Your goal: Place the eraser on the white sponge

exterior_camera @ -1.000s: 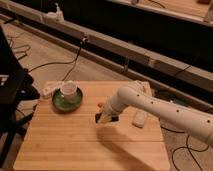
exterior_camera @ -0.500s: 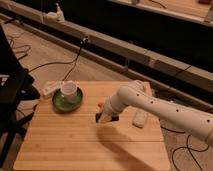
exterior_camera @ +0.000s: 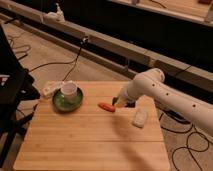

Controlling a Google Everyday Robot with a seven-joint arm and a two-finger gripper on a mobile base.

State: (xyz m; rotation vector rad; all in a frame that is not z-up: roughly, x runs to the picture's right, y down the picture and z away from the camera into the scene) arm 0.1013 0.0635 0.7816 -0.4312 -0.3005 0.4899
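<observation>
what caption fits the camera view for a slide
Robot arm reaches over a wooden table, shut gripper beside an orange-red oblong, white sponge to its right, cup on green plate.

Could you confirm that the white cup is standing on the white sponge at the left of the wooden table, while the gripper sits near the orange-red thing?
Not quite: the camera view shows the white cup standing on a green plate, not on the white sponge, which lies bare on the right of the wooden table. The rest holds: the gripper sits by the orange-red thing.
</observation>
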